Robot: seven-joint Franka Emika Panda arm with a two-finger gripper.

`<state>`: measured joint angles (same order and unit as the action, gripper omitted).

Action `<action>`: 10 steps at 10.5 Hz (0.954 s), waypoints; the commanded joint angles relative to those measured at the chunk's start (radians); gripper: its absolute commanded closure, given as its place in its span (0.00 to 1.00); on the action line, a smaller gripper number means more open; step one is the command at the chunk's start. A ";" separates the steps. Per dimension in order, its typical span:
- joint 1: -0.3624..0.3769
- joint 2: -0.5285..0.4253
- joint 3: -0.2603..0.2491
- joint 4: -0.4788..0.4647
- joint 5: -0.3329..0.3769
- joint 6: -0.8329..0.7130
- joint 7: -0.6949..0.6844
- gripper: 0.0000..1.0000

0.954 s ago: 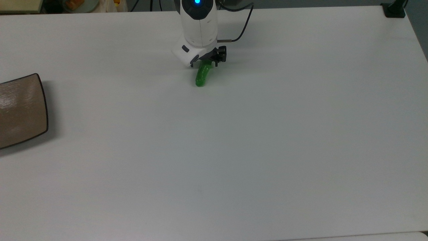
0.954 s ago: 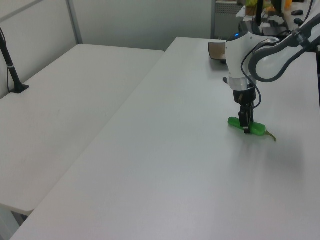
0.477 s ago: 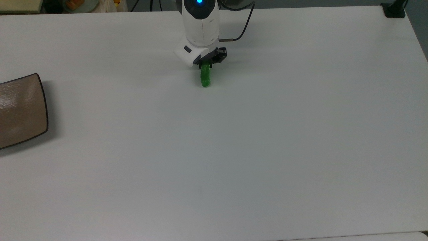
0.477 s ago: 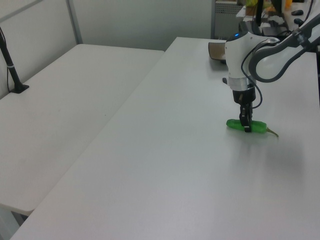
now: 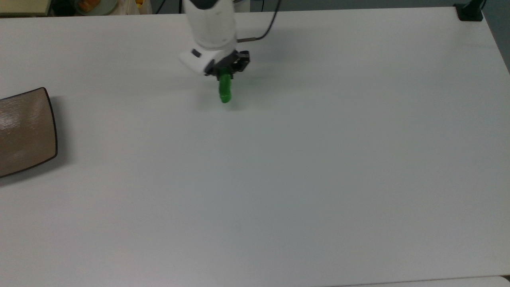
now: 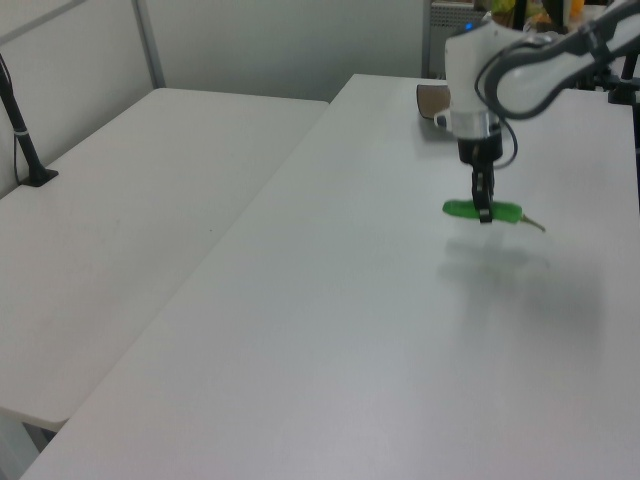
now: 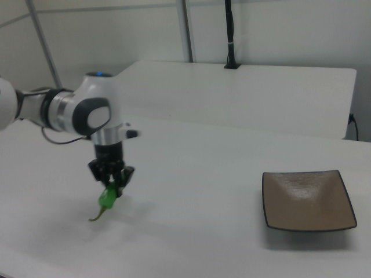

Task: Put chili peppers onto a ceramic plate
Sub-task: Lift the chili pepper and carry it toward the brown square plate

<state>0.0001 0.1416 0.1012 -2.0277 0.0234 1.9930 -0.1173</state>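
Note:
My gripper is shut on the green chili pepper and holds it lifted above the white table, its shadow lying below. The pepper hangs roughly level, its thin stem pointing toward the left view's right. The tan-brown ceramic plate lies at the top view's far left edge, well apart from the gripper. In the left view a corner of the plate peeks out behind the arm.
The white table stretches wide around the gripper. A second white table stands alongside in the left view. A black post base sits at the top view's far right corner. A cable trails from the arm.
The gripper has lifted the pepper off the table and carried it toward the top view's left, nearer the plate. Earlier the pepper rested on the table.

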 commanded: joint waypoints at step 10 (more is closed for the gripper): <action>-0.150 0.257 -0.342 0.453 0.278 0.210 -0.133 0.94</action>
<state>-0.0928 0.3598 -0.2334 -1.6496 0.2094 2.1711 -0.2348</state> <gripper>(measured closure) 0.674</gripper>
